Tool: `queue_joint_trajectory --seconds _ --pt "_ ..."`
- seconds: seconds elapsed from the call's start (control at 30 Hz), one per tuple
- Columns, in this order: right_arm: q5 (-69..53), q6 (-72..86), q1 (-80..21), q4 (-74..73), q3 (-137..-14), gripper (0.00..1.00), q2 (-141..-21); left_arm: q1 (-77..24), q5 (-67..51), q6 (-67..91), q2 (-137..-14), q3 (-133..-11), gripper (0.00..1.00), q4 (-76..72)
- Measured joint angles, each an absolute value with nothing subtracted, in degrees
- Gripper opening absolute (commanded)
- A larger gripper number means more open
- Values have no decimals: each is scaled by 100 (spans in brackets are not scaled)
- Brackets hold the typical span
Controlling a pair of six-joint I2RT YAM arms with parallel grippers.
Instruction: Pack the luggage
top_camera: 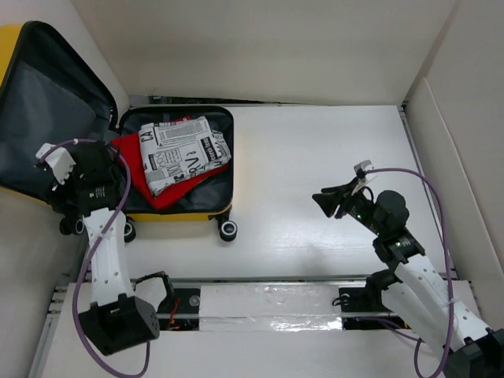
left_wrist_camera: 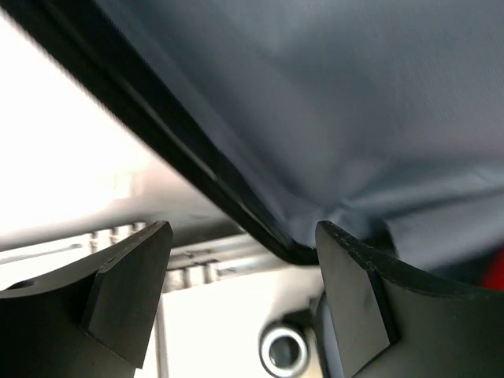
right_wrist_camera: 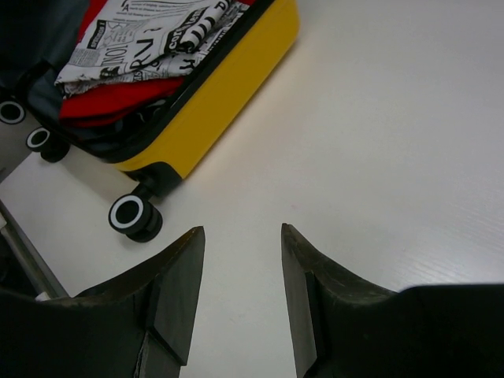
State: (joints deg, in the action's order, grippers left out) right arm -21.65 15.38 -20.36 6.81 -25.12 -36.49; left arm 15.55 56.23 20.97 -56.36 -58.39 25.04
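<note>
Luggage (top_camera: 179, 213) open, left claw (left_wrist_camera: 242, 232) spread at its rim, right claw (right_wrist_camera: 242, 231) spread, apart

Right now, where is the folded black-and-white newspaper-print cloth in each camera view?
Top external: upper left, the folded black-and-white newspaper-print cloth lies on red fabric inside the open bright-yellow hard-shell suitcase.
Left wrist: not in view; only grey lining and black rim show.
Right wrist: the cloth sits in the top-left corner.
Shared landmark: the suitcase's yellow wall, beside the cloth in top and right-wrist views.
</note>
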Motion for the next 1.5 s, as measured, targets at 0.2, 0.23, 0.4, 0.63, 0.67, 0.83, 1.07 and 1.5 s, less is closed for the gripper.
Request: queue_joint_trajectory --seconds 0.2,0.23,0.4,0.63,0.67,0.83,1.07,1.5 --pt "-2165 1525 -2036 690 -2512 50 -3795 2069 5605 2021 -6292 -6442 66 2558" --pt "-2165 1525 -2036 690 -2512 50 -3826 2121 5581 2021 -6320 -6464 65 2561" --pt "-2163 1522 -2078 690 -2512 50 -3861 2250 5483 2010 -6396 -6464 55 2585" --pt "-2147 1522 -2108 690 -2512 50 -3905 2871 4781 2397 -6560 -6626 0 2851" --pt "-2141 1522 -2112 690 -2515 50 -3931 2856 4705 2432 -6508 -6626 0 2845" --pt "-2097 1520 -2154 692 -2567 50 -4287 2027 4668 2399 -5896 -6296 0 2652" --pt "-1900 1518 -2412 740 -2630 50 -4939 115 2388 1940 -3691 -4705 0 1872" --pt "-1138 1472 -2823 816 -2773 50 -5457 -154 -3632 1793 -2711 -3732 51 1087"
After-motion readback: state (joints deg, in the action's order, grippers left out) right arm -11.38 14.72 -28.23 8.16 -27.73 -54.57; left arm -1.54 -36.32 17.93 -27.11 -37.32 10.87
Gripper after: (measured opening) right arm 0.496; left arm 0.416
